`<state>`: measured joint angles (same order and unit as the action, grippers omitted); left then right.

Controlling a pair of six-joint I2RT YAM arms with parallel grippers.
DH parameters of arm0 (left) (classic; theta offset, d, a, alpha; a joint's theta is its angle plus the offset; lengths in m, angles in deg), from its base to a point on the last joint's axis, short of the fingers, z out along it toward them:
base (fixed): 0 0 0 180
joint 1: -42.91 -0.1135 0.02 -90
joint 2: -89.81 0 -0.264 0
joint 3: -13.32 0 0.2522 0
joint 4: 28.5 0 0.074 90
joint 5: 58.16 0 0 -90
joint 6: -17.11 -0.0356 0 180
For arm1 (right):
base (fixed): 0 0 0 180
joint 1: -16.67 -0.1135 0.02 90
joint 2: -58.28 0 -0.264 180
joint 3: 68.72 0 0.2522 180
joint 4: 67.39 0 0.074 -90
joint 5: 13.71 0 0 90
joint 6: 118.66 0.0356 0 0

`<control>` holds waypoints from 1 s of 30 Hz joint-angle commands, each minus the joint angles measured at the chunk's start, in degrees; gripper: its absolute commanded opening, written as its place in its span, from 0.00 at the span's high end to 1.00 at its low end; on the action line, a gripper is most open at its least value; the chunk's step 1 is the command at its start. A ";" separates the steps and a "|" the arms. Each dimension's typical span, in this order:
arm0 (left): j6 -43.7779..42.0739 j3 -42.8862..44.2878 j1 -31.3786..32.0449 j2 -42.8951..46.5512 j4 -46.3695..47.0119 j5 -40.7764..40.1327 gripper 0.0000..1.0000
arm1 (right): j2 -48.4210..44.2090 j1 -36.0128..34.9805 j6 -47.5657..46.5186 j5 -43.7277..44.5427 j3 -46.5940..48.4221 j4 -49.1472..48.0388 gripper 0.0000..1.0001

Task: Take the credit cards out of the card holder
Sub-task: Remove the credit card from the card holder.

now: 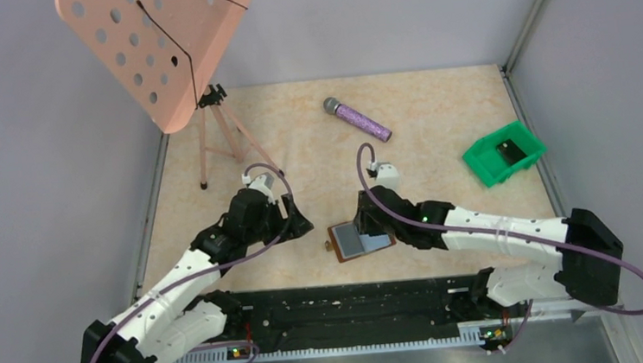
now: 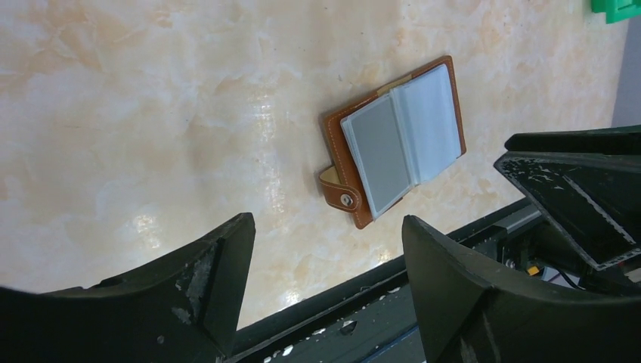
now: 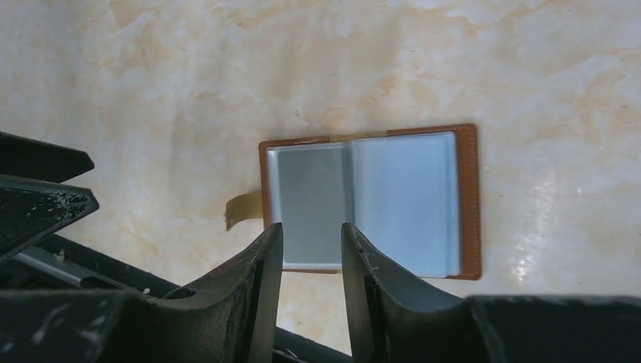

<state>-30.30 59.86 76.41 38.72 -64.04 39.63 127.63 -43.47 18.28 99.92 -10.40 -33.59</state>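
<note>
Now the card holder [image 1: 360, 239] lies open on the counter [image 1: 435, 129], at the lower centre of the top view. The left tool [image 2: 325, 227] gapes wide, apart from it. The right tool [image 3: 311, 231] overlaps its grey left panel, fingers narrowly parted; it does not grip the holder.

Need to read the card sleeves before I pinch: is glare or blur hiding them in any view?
Left wrist: card holder sharp and evenly lit, with glare only on the table. Right wrist: its right panel looks washed pale and slightly soft. Top external: the holder is small and partly behind the right gripper.
</note>
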 commanded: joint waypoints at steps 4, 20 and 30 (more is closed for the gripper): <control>-1.75 1.41 -0.02 4.91 -3.37 -4.15 0.23 | 9.83 -2.05 -0.78 -2.31 4.25 -4.58 0.57; -2.63 -1.02 -0.07 14.23 -5.03 -10.37 0.23 | 23.68 -5.78 -1.02 2.29 12.30 2.28 0.40; -3.02 -1.24 -0.09 14.72 -5.38 -10.94 0.22 | 28.14 -7.04 -0.20 5.64 14.90 6.10 0.45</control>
<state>-32.46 58.94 76.41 52.58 -70.49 29.70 154.71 -49.55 17.56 102.79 2.21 -29.51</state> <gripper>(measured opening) 0.776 0.567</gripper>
